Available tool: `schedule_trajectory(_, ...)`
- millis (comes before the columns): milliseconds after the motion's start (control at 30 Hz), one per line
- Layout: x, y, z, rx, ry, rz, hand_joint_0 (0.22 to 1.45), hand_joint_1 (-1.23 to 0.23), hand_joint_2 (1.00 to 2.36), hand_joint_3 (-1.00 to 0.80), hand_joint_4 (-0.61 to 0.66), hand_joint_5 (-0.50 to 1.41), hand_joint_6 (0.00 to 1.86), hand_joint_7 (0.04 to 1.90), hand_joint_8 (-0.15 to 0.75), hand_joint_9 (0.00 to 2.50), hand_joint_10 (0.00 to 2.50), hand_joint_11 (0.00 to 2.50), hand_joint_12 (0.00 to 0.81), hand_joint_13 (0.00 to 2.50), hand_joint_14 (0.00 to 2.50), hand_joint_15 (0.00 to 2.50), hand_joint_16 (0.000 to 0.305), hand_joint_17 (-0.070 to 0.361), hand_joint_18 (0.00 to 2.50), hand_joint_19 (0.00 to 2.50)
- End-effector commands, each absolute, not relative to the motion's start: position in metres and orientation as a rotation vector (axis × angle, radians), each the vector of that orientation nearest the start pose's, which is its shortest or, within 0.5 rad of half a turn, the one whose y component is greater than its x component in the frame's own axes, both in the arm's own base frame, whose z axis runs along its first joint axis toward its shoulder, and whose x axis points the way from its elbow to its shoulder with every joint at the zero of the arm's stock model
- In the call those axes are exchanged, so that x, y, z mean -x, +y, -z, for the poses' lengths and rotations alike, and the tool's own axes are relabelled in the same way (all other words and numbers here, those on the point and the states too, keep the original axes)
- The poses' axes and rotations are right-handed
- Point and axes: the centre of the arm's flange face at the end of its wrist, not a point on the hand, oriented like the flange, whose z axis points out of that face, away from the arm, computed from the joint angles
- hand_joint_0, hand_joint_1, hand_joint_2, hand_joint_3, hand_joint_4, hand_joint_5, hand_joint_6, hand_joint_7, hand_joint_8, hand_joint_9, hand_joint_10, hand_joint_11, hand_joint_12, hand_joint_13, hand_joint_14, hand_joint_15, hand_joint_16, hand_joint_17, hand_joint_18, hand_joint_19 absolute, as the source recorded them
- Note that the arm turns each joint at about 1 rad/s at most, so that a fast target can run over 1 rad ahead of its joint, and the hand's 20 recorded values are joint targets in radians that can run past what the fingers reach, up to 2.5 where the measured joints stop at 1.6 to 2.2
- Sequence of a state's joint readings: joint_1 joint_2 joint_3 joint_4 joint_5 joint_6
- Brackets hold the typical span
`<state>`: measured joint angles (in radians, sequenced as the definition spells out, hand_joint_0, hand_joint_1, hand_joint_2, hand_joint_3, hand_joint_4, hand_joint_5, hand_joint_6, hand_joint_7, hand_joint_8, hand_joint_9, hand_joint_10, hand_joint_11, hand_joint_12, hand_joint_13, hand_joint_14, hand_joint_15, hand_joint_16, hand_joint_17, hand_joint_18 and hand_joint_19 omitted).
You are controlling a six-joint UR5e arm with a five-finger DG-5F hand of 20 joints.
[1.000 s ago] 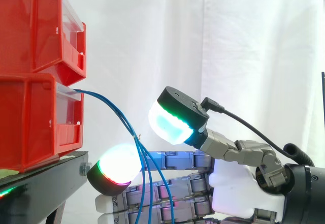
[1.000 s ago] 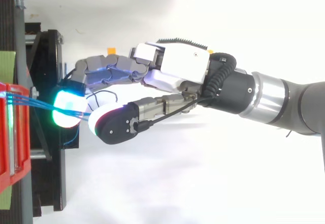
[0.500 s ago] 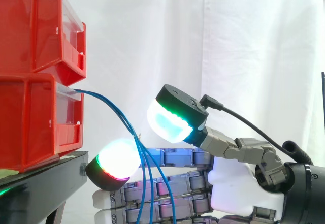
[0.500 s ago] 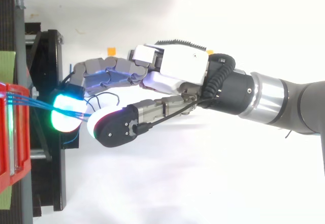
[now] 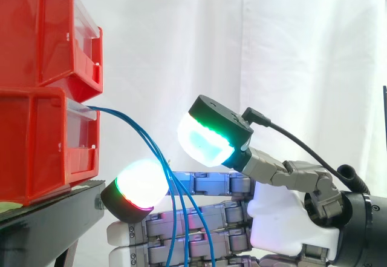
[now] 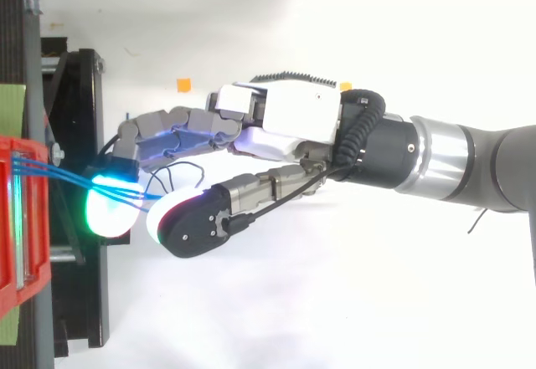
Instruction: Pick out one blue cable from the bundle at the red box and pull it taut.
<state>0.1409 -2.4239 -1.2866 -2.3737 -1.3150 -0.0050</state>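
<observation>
Blue cables (image 5: 124, 119): a bundle of thin, smooth strands. They leave the front top edge of the lower red bin (image 5: 42, 140), arc down and away from it, and then hang nearly straight in front of the hand's fingers. Hand (image 5: 284, 218) sits low, off the front edge of the black stand (image 5: 54, 212), with its palm housing of white moulded plastic and its fingers of grey jointed segments reaching toward the bins. The nearest fingertip pad (image 5: 140, 182) is a rounded dome, glowing white with a green and red rim, in a black cup. The thumb pad (image 5: 205, 143) is raised above and behind it, glowing white-cyan with a green edge under a flat black cap. Fingers are gently arched and the thumb stands apart from them, so the hand is spread rather than closed. The strands pass through the narrow gap between thumb pad and fingertip pad, brushing the back edge of the fingertip pad. No pinch is visible on any one strand. In the top view the cables (image 6: 59, 174) fan slightly from the bin (image 6: 21, 218) across the top of the green-glowing pad (image 6: 109, 210). Bins: glossy red moulded plastic, stacked two high, each with a translucent strip along the front lip. The stand is matt black metal, and the white curtain (image 5: 272, 55) hangs in soft folds.
</observation>
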Motion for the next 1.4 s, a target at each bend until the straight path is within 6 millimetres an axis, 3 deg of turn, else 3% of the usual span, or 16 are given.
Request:
schedule_trajectory(0,-0.779,-0.051,-0.152,-1.139,0.969,-1.238,0.59,-0.58,1.02,-0.33,0.14,-0.18,0.50,1.13,0.238,0.43,0.01,0.35,0.304,0.39,0.01,0.27,0.040,0.089,0.33,0.38)
schedule_trajectory(233,-0.779,-0.060,-0.153,-1.135,0.966,-1.235,0.58,-0.57,1.01,-0.34,0.14,-0.18,0.50,1.14,0.240,0.43,0.01,0.36,0.304,0.39,0.01,0.27,0.040,0.090,0.33,0.39)
schedule_trajectory(367,-0.779,-0.063,-0.152,-1.137,0.965,-1.229,0.60,-0.56,1.02,-0.28,0.10,-0.16,0.50,1.28,0.240,0.44,0.01,0.36,0.303,0.39,0.01,0.27,0.040,0.089,0.33,0.38)
schedule_trajectory(733,-0.779,-0.065,-0.153,-1.132,0.968,-1.232,0.62,-0.58,1.03,-0.17,0.10,-0.20,0.72,0.97,0.239,0.45,0.01,0.37,0.300,0.41,0.01,0.27,0.038,0.085,0.33,0.38)
schedule_trajectory(1067,-0.778,-0.067,-0.153,-1.131,0.967,-1.230,0.55,-0.45,1.01,-0.44,0.12,-0.20,0.71,0.97,0.257,0.47,0.02,0.39,0.314,0.42,0.01,0.30,0.039,0.089,0.33,0.41)
schedule_trajectory(1167,-0.778,-0.067,-0.153,-1.131,0.965,-1.229,0.58,-0.43,1.01,-0.37,0.11,-0.19,0.73,0.96,0.256,0.49,0.01,0.40,0.309,0.43,0.01,0.30,0.039,0.087,0.33,0.40)
schedule_trajectory(1367,-0.779,-0.068,-0.154,-1.126,0.961,-1.231,0.59,-0.54,1.02,-0.21,0.10,-0.22,0.82,0.90,0.254,0.49,0.02,0.42,0.306,0.44,0.01,0.30,0.038,0.086,0.34,0.39)
